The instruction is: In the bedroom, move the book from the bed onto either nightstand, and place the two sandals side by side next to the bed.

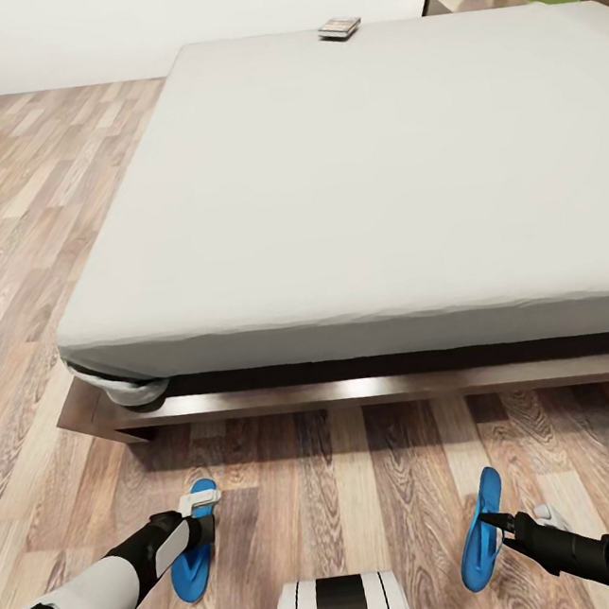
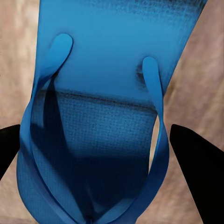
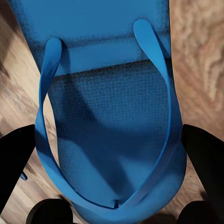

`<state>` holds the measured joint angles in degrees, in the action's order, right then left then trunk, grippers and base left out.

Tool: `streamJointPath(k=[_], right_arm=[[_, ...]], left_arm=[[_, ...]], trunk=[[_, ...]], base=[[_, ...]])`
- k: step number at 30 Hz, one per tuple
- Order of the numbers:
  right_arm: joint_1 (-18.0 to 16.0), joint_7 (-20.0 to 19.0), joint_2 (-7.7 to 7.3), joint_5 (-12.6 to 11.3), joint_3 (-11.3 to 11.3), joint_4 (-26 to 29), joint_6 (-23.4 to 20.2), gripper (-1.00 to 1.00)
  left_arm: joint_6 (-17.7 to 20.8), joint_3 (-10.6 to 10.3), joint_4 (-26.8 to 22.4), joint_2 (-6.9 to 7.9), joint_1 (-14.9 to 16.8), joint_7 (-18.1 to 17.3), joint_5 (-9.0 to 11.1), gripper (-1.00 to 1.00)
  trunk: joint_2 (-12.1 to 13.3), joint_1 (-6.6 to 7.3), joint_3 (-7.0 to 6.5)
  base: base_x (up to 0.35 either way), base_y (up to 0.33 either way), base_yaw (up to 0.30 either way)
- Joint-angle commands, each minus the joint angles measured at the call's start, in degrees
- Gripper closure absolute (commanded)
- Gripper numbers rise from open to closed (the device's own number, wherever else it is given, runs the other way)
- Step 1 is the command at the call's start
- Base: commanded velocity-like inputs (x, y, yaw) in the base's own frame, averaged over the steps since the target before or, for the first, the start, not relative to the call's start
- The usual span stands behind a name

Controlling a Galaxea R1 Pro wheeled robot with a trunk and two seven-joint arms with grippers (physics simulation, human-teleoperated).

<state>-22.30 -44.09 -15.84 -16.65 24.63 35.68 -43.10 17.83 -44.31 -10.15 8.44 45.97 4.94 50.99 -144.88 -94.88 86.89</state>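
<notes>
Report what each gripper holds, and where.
Cannot tell: left gripper straddles the left bright blue flip-flop; right gripper straddles the tilted right flip-flop, across sole edges.

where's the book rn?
In the head view the book lies on the far edge of the bed, near the nightstand at the far right, well away from both sandals on the floor.
</notes>
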Motion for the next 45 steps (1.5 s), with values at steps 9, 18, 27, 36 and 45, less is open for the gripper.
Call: streamJointPath(k=[9, 18, 27, 36, 45], right_arm=[[0.0, -0.1, 0.02, -0.1, 0.2, 0.0, -0.3, 1.0], [0.0, -0.1, 0.02, -0.1, 0.2, 0.0, -0.3, 1.0], [0.0, -0.1, 0.02, -0.1, 0.2, 0.0, -0.3, 1.0], [0.0, -0.1, 0.02, -0.1, 0.2, 0.0, -0.3, 1.0], [0.0, -0.1, 0.02, -0.1, 0.2, 0.0, -0.3, 1.0]], left_arm=[[0.3, -0.4, -0.2, 0.09, 0.0, 0.4, 0.6, 1.0], [0.2, -0.4, -0.2, 0.09, 0.0, 0.4, 0.6, 1.0], [-0.3, -0.5, -0.2, 0.15, 0.0, 0.3, 0.6, 1.0], [-0.5, -0.4, -0.2, 0.62, 0.0, 0.3, 0.6, 1.0], [-1.5, -0.4, -0.2, 0.96, 0.0, 0.2, 0.7, 1.0]], trunk=[[-0.1, -0.07, 0.7], [-0.1, -0.07, 0.7], [-0.1, -0.07, 0.7], [-0.1, -0.07, 0.7], [-0.1, -0.07, 0.7]], base=[[0.0, 0.0, 0.0], [0.0, 0.0, 0.0], [0.0, 0.0, 0.0], [0.0, 0.0, 0.0], [0.0, 0.0, 0.0]])
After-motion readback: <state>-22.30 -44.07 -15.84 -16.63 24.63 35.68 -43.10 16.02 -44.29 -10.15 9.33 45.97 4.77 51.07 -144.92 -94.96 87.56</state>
